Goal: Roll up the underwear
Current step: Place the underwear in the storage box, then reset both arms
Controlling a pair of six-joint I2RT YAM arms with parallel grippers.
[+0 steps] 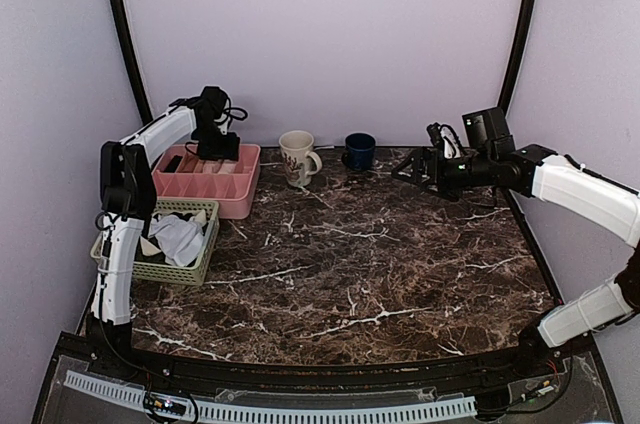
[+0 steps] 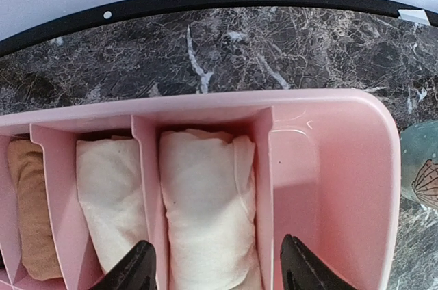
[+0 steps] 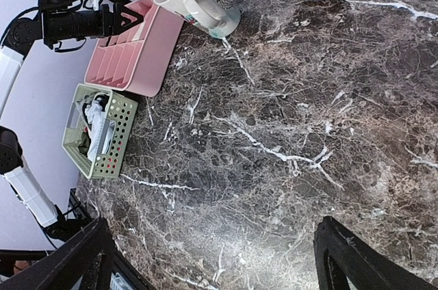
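- Underwear [image 2: 205, 215]: rolled, in the pink tray [image 2: 328, 102], beside its empty end slot.
- Probably soft, light, prone to unrolling; pinch across the middle.
- Left gripper [image 2: 219, 266] parted astride it, empty; right gripper [image 3: 213, 252] wide, empty.

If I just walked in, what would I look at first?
The pink tray at the table's far left corner catches the eye, with the rolled cream underwear tucked in one slot and the left end effector open right above it. Just in front sits a green basket of white cloths. A white mug and a blue mug stand to the tray's right.
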